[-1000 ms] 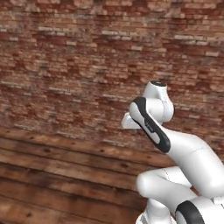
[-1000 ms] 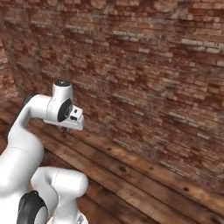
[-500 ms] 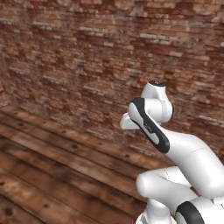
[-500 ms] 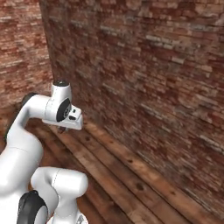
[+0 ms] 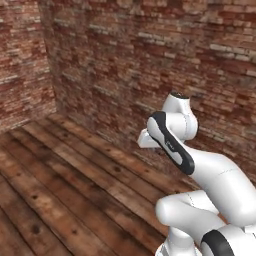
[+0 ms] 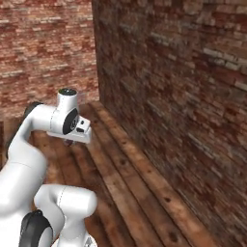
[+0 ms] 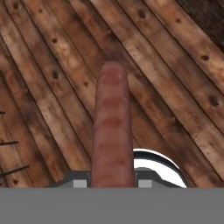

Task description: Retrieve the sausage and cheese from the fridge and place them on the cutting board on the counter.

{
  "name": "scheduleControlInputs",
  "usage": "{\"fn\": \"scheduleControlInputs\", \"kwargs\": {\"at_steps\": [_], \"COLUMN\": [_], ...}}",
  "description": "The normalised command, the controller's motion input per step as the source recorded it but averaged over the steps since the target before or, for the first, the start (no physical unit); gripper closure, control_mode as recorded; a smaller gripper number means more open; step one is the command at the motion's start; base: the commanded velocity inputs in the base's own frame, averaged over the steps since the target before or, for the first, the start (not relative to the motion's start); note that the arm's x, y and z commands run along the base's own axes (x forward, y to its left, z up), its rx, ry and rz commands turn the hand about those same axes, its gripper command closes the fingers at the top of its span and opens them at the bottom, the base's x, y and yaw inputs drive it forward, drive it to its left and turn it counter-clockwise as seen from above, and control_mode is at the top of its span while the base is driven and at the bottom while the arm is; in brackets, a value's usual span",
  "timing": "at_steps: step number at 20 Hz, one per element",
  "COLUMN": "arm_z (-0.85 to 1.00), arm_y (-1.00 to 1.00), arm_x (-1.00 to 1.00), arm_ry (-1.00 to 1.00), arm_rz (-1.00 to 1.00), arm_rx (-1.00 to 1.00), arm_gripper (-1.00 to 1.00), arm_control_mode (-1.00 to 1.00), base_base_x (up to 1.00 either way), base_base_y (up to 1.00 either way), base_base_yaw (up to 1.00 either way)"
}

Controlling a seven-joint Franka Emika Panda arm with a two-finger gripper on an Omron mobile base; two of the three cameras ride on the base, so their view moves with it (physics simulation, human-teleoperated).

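Around the arm [image 5: 200, 170], a brick wall [image 5: 150, 65] stands from nine o'clock to three o'clock in the left base view, meeting a second wall in a corner near eleven o'clock. Plank floor [image 5: 60, 190] spreads from the wall's foot toward six and eight o'clock, bare and wide. In the right base view the wall [image 6: 193, 96] runs down the three o'clock side, close beside the folded arm, with free floor [image 6: 130, 193] toward six o'clock.

Seen from the hand view, the sausage [image 7: 113, 127] rises from six o'clock toward twelve, clamped in the closed hand, hanging over the floor planks [image 7: 52, 78].

My judgement: the sausage sticks far out of the hand, so a sharp turn near the wall could knock it loose. Fridge, cheese, board and surface lie elsewhere, so the carry looks long.
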Motion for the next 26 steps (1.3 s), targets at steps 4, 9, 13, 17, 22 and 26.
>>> {"fn": "scheduleControlInputs", "kwargs": {"at_steps": [4, 9, 13, 17, 22, 26], "arm_z": [0.00, 0.00, 0.00, 0.00, 0.00, 0.00], "arm_y": [0.00, 0.00, 0.00, 0.00, 0.00, 0.00], "arm_x": [0.00, 0.00, 0.00, 0.00, 0.00, 0.00], "arm_ry": [0.00, 0.00, 0.00, 0.00, 0.00, 0.00], "arm_rz": [0.00, 0.00, 0.00, 0.00, 0.00, 0.00], "arm_rx": [0.00, 0.00, 0.00, 0.00, 0.00, 0.00], "arm_gripper": [1.00, 1.00, 1.00, 1.00, 1.00, 1.00], "arm_control_mode": [1.00, 1.00, 1.00, 1.00, 1.00, 1.00], "base_base_x": [0.77, 0.82, 0.86, 0.92, 0.90, 0.84], "base_base_y": [-0.01, 0.00, 0.00, 0.00, 0.00, 0.00], "base_base_yaw": [0.38, 0.37, 0.31, 0.22, 0.25, 0.29]}}
